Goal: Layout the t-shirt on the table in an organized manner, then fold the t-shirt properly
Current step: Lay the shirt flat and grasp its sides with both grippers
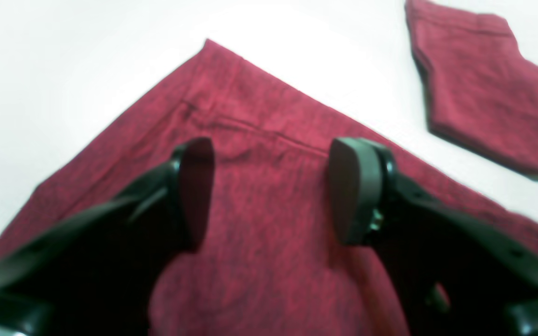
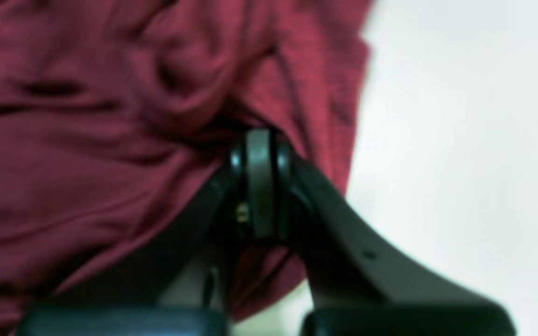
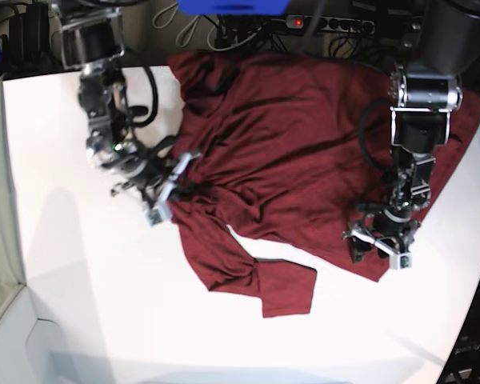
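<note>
Shirt (image 3: 296, 152) lies spread over the far middle and right of the table (image 3: 80, 304), maroon and wrinkled, with one sleeve trailing toward the near side and ending in a folded cuff near the table's middle. In the base view the right gripper (image 3: 178, 182) sits at the shirt's left edge, raised a little above the table, holding up the bunched cloth. Its wrist view shows the two pads (image 2: 259, 182) pressed flat together with a gather of shirt (image 2: 110, 140) pinched at their tips, folds radiating from the pinch, and bare table (image 2: 460, 140) to the right. The left gripper (image 3: 382, 244) stands over the shirt's near right corner. Its wrist view shows the jaws spread well apart, the fingers (image 1: 355, 191) on either side of a flat stretch of shirt (image 1: 269, 233) with nothing between them but the cloth below; whether the tips touch the cloth cannot be told. The hemmed corner points away from that camera onto white table (image 1: 63, 70), and the sleeve end lies separately at upper right.
</note>
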`<action>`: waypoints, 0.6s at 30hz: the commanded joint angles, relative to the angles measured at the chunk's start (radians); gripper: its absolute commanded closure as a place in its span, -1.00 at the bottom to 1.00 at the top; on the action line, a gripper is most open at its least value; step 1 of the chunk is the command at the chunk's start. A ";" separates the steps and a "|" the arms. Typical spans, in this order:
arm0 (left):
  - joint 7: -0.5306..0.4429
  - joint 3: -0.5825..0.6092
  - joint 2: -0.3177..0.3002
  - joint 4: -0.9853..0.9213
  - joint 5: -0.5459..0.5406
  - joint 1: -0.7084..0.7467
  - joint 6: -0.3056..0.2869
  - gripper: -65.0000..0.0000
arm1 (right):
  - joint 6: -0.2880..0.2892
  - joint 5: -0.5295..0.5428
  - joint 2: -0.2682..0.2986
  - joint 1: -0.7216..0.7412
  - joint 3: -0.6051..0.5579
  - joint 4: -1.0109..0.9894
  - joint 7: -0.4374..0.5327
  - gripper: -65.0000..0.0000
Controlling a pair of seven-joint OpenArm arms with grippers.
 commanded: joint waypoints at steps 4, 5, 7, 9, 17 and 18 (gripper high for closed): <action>0.071 -0.005 -0.029 -0.022 0.007 0.005 0.032 -0.18 | -0.010 -0.027 0.047 0.102 0.026 -0.141 0.019 1.00; 0.071 -0.005 -0.030 -0.024 0.007 0.005 0.032 -0.18 | -0.010 -0.027 0.050 0.128 0.024 -0.175 0.034 1.00; 0.071 -0.007 -0.038 -0.021 0.006 0.005 0.032 -0.18 | -0.010 -0.027 0.051 0.175 0.024 -0.235 0.063 1.00; 0.071 -0.007 -0.041 -0.021 0.006 0.001 0.032 -0.18 | -0.010 -0.027 0.065 0.224 0.024 -0.285 0.085 1.00; 0.071 -0.007 -0.041 -0.008 0.002 -0.014 0.032 -0.18 | -0.010 -0.029 0.096 0.450 0.018 -0.520 0.181 1.00; 0.071 -0.008 -0.041 -0.008 0.001 -0.018 0.032 -0.18 | -0.010 -0.029 0.097 0.481 0.016 -0.561 0.204 1.00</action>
